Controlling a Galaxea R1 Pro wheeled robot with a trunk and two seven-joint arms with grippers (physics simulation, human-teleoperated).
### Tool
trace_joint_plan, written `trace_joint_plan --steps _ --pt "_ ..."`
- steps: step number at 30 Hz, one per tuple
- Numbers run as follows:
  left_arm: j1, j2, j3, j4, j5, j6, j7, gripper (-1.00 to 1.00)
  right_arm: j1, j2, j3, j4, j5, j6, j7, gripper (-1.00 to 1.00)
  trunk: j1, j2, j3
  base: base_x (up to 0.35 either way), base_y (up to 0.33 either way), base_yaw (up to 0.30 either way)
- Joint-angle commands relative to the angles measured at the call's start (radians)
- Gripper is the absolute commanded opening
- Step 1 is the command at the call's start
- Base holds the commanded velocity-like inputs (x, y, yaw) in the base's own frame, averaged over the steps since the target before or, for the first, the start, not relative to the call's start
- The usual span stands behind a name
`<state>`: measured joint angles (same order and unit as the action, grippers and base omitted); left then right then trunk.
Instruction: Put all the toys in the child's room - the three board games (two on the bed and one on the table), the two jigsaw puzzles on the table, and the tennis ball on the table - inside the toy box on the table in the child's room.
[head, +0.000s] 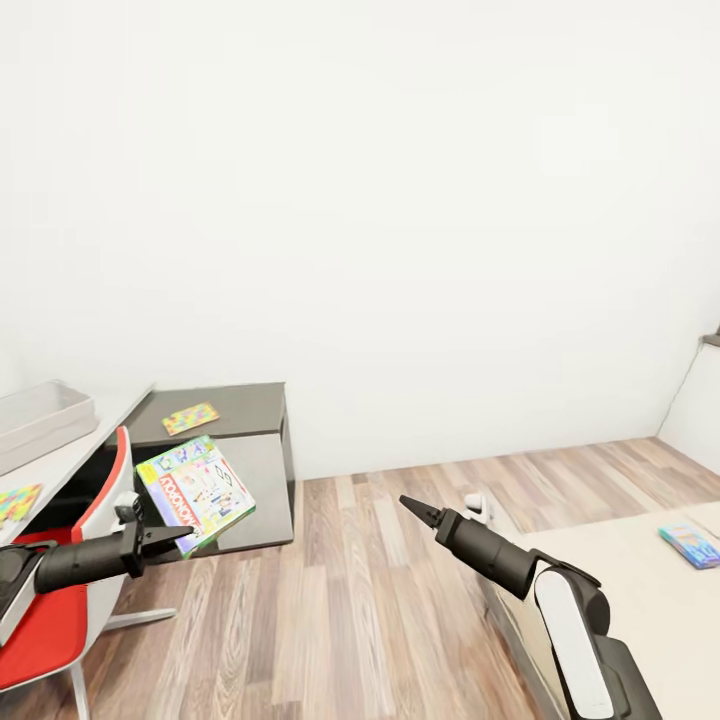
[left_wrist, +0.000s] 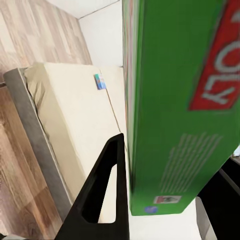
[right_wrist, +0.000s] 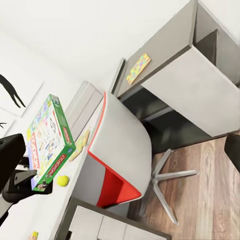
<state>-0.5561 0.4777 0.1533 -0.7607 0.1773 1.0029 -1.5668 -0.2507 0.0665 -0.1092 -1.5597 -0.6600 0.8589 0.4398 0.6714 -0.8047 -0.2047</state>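
We are mid-carry. Our left gripper (head: 165, 537) is clenched on the green-edged board game (head: 196, 492), pinched at one edge so the box stands tilted in the air, above the floor in front of the red-and-white chair (head: 70, 590). We judge the edge grip keeps the flat cover free to drop into the toy box (head: 40, 415), which sits on the pale table top (head: 60, 462) well to the left.

Our right gripper (head: 418, 508) holds nothing and points out over the wood floor; the fingers are wide open.

Still to collect:
- one jigsaw puzzle (head: 190, 417) on the dark lower desk section
- a second puzzle (head: 18, 503) on the pale top
- the tennis ball (right_wrist: 62, 180) on the table beyond the chair
- a small blue board game (head: 690, 543) on the bed (head: 620, 570)

Risk: the box may slip from so thin a hold.
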Motion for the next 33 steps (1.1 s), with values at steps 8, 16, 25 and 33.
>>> trace_joint_plan --steps 8,16,25,33 --pt "-0.001 0.000 -0.001 0.000 0.001 0.008 -0.004 -1.00 -0.001 0.003 -0.001 0.000 0.002 0.006 0.003 1.00 0.001 -0.001 -0.001 0.315 -0.069 0.209" --pt "-0.001 -0.002 -0.001 0.000 0.001 0.008 -0.004 -1.00 -0.001 0.002 -0.001 0.000 0.002 0.005 0.005 1.00 0.001 -0.001 -0.001 0.313 -0.129 0.113" --pt "0.011 0.009 0.008 0.012 0.007 -0.006 -0.004 -1.00 0.010 -0.003 -0.013 0.000 0.015 -0.041 -0.001 1.00 0.001 -0.001 -0.002 0.242 -0.083 0.003" --pt "0.005 -0.009 0.026 0.022 -0.011 -0.010 -0.004 -1.00 0.001 0.009 0.010 0.008 0.000 -0.031 0.013 1.00 0.001 -0.001 -0.002 0.012 0.000 0.000"
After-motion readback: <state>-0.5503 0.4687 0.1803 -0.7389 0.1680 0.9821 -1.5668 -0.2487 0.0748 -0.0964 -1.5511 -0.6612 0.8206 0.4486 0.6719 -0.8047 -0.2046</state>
